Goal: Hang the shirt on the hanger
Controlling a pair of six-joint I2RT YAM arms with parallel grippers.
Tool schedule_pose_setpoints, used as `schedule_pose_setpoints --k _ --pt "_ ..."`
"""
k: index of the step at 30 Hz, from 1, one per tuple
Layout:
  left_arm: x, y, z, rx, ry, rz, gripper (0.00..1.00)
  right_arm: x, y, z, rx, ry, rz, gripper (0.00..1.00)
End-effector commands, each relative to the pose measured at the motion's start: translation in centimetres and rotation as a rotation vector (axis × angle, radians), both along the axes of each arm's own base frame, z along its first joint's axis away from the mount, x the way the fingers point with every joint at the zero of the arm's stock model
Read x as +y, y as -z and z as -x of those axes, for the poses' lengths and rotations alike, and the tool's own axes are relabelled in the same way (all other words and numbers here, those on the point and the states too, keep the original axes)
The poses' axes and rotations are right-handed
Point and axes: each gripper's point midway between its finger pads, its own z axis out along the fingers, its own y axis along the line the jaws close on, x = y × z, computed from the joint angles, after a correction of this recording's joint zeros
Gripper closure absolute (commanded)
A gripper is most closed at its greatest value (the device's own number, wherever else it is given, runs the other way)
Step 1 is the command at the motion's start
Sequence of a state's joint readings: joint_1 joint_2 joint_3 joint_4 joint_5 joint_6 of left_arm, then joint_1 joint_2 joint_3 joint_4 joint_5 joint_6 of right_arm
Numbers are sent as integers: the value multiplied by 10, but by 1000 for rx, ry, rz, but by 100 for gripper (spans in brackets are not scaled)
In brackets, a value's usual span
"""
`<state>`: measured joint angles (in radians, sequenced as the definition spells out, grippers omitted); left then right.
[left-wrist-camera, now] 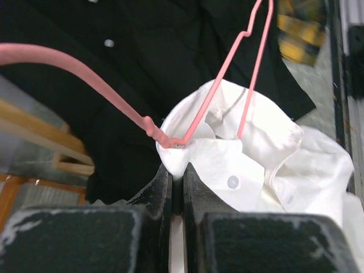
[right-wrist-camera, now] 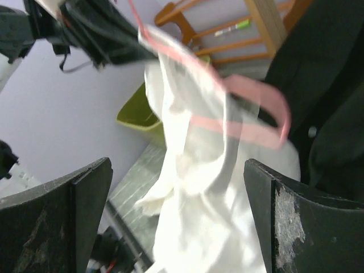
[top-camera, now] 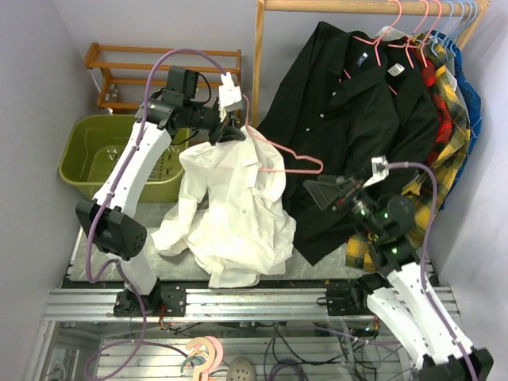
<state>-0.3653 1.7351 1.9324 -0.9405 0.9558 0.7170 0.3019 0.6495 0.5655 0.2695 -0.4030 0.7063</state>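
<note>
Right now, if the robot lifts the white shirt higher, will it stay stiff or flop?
Probably flop: the shirt hangs in limp folds below the left gripper pinching it. It looks thin and light, since one small pinch holds much of it up. It might slide on the thin hanger, which pokes out one side.

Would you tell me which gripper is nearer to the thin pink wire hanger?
Left. The left gripper is shut on the white dress shirt right at the thin pink wire hanger; the right gripper stands open, apart from it.
</note>
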Motion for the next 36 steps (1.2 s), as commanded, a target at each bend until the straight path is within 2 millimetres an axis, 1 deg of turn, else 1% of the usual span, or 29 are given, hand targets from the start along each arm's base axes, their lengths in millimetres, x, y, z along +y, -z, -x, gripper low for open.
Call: schedule_pose_setpoints --k 1,3,5,6,8,12,14,16,17,19,21,23,25,26,30,31,36 --pt "-3 -58 -32 -55 -239 133 93 -6 36 31 208 -15 -167 1" --pt "-3 -68 -30 -48 -260 163 93 -9 38 34 237 -7 -221 4" --pt "-4 -76 -25 -50 -259 185 93 -9 43 29 268 7 -219 9" --pt "-4 -77 -23 -44 -259 190 93 -9 47 25 277 16 -213 10" --pt "-4 -81 -18 -41 -247 201 93 -7 46 16 261 22 -220 12" --pt "-3 -82 -11 -37 -247 197 93 -4 35 -5 211 26 -278 17" --pt "-1 -82 -8 -39 -250 192 93 0 36 -17 223 29 -298 23" --pt "1 -84 -8 -45 -262 190 93 3 42 -26 222 25 -302 25" --pt "2 -85 -7 -48 -266 188 93 4 45 -29 204 26 -287 24" --pt "4 -88 -7 -58 -275 187 93 4 53 -30 119 29 -210 16" --pt "5 -91 -7 -63 -278 188 93 -2 60 -25 -6 67 -142 10" --pt "5 -92 -6 -61 -278 190 93 -14 65 -20 -112 135 -104 9" --pt "5 -94 -4 -55 -277 192 93 -16 71 -21 -143 169 -33 9" --pt "5 -94 -4 -51 -278 194 93 -13 75 -22 -144 170 4 10" --pt "5 -94 2 -38 -269 191 93 -3 71 -19 -227 208 53 13" --pt "6 -93 3 -37 -267 189 93 3 70 -18 -246 209 63 14" --pt "6 -88 7 -26 -263 181 93 20 65 -27 -276 223 57 23"
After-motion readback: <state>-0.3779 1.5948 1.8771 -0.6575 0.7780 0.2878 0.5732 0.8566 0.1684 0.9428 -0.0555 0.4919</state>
